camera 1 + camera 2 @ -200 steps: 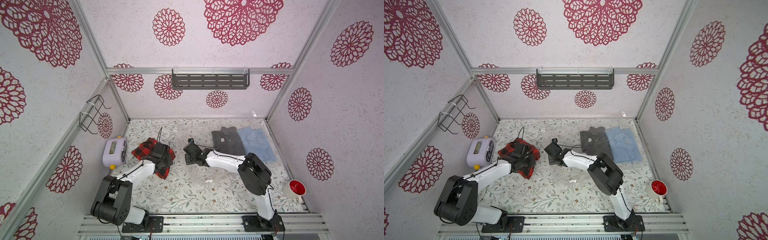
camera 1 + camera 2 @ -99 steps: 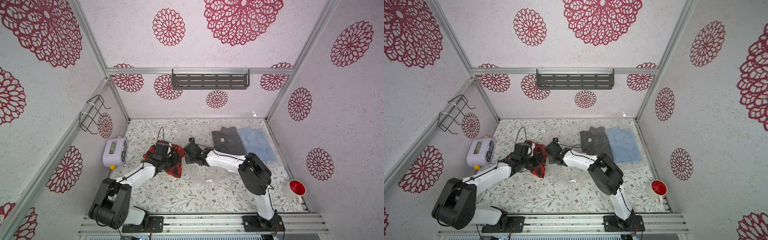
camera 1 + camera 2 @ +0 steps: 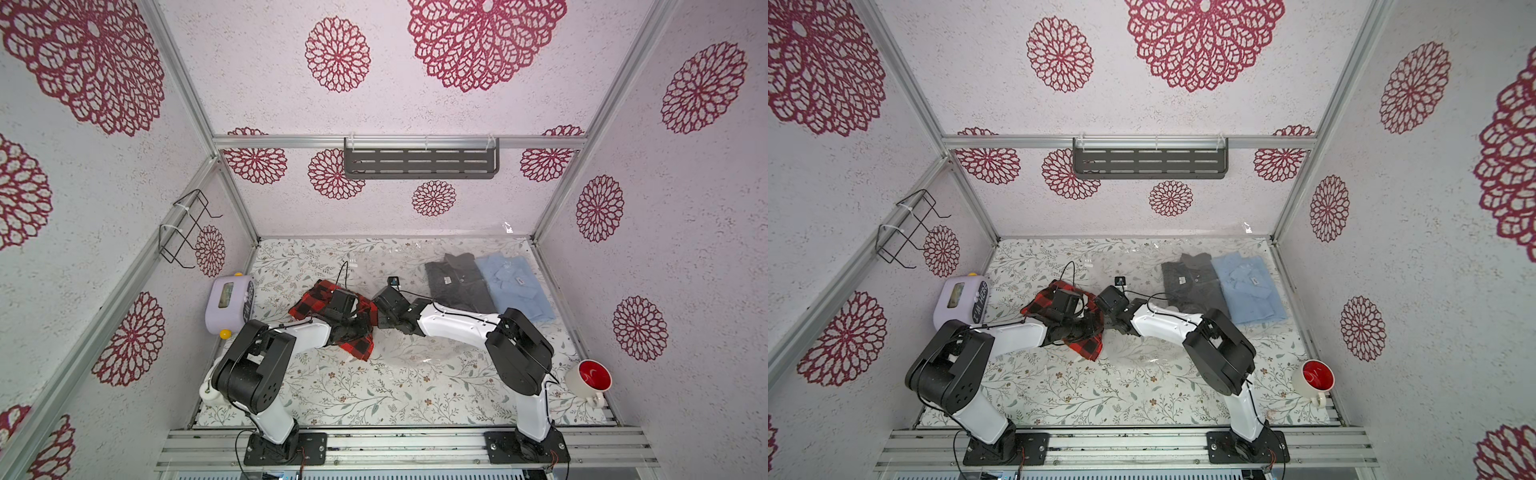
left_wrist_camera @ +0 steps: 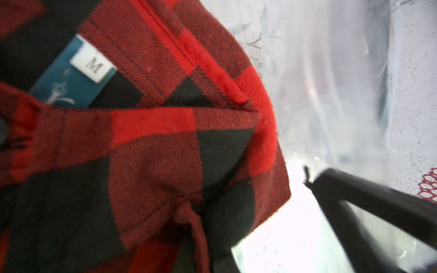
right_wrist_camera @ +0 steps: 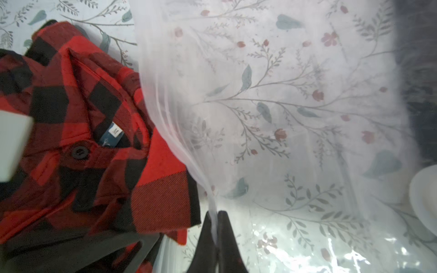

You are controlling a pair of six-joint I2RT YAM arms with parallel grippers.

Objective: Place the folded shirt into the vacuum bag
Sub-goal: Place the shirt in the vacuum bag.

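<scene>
Folded red-and-black plaid shirt (image 3: 308,304) is sagging soft; your left gripper (image 3: 351,330) is probably pinching its fold; your right gripper (image 5: 216,236) is nipping the rim of the slippery clear plastic vacuum bag (image 5: 283,106).

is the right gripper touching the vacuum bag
Touching. The right wrist view shows the right gripper pinching the vacuum bag edge between its shut jaws.

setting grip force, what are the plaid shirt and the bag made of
The plaid shirt: seemingly woven flannel, matte; twill ribs and fuzz show. The vacuum bag: thin clear plastic film, glossy; the floral table shows through, with glare.
</scene>
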